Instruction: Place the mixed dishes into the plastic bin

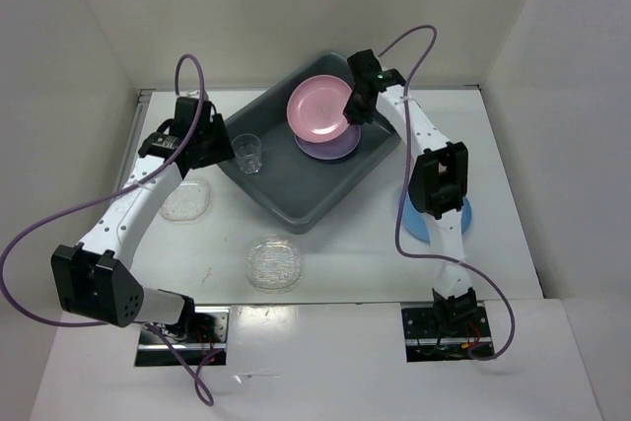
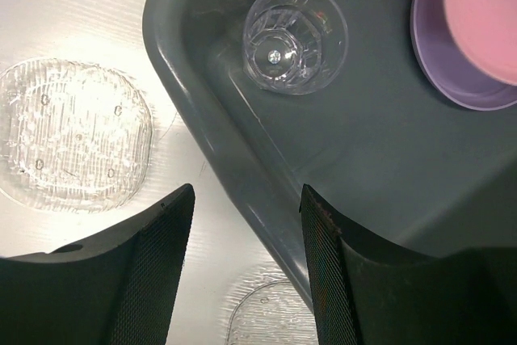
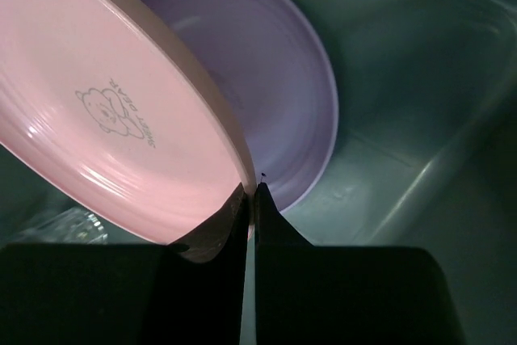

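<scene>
The dark grey plastic bin point(image 1: 286, 196) sits at the middle back of the table. A lilac plate point(image 1: 328, 148) and a small clear cup point(image 1: 247, 153) lie in it. My right gripper point(image 1: 353, 107) is shut on the rim of a pink plate point(image 1: 317, 110), held tilted above the lilac plate point(image 3: 275, 78). The pink plate point(image 3: 105, 111) fills the left of the right wrist view. My left gripper point(image 2: 246, 216) is open and empty over the bin's left rim point(image 2: 202, 119), near the cup point(image 2: 295, 36). The blue plate point(image 1: 419, 224) lies under the right arm. No tan dish is in view.
Two clear textured glass plates lie on the table: one left of the bin point(image 1: 185, 199), also in the left wrist view point(image 2: 73, 143), and one in front of the bin point(image 1: 273, 262). White walls close in the table on three sides.
</scene>
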Controlling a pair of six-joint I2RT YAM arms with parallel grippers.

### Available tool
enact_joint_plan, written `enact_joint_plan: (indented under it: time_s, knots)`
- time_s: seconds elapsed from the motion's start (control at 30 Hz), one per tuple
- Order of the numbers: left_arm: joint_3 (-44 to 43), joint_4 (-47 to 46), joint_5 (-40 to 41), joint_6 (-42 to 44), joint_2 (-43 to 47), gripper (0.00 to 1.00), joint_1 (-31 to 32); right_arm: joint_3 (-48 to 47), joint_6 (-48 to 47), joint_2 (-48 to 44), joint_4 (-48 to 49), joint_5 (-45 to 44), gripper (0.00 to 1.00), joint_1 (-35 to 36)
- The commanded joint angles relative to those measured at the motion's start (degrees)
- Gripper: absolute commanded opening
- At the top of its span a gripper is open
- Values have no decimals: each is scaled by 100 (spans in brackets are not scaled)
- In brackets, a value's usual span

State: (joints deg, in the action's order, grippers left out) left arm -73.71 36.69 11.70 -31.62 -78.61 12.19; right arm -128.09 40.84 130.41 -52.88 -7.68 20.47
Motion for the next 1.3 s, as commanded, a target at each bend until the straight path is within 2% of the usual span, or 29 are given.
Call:
enact_joint_plan:
  time_s: [0.0,0.2,0.23,0.27,0.33,0.37,0.4,0.5,0.7,0.77,0.87,0.97,1.13,1.27]
  knots:
    - [50,-100,-63,68,170,63,-14,-567,-234,194,-345,-295,1,-8]
    - [103,-153,-63,68,170,63,-14,-665,-401,468,-706,-400,3,-8]
    - [103,-153,-63,68,170,63,-14,-577,-401,468,-706,-401,6,-8]
    - [103,-153,-63,68,118,63,-14,-524,-454,468,-706,-401,17,-8]
    - [155,-205,-63,68,118,63,-14,-332,-454,346,-706,-401,22,-8]
    - [155,-206,-63,68,118,63,-14,-261,-506,345,-645,-401,32,-8]
    - [155,-206,-63,68,118,63,-14,-182,-507,258,-644,-401,38,-8]
    - [208,-206,-63,68,118,63,-14,-6,-560,82,-583,-401,51,-8]
    - [208,-206,-63,68,118,63,-14,-215,-858,-796,-688,-417,61,-8]
    - [208,-259,-124,68,118,63,-14,-216,-928,-1156,-688,-593,69,-8]
    - [261,-311,-177,68,118,63,-14,-146,-990,-1790,-802,-883,71,-306]
    - [314,-364,-229,68,118,63,-14,371,-1043,-2247,-1031,-1200,73,-753]
    - [314,-364,-178,68,170,63,-14,2075,-1113,-3089,-1189,-1665,73,-1536]
    - [314,-364,-238,68,170,63,-14,3271,-1043,-3731,-1084,-1544,73,-2072]
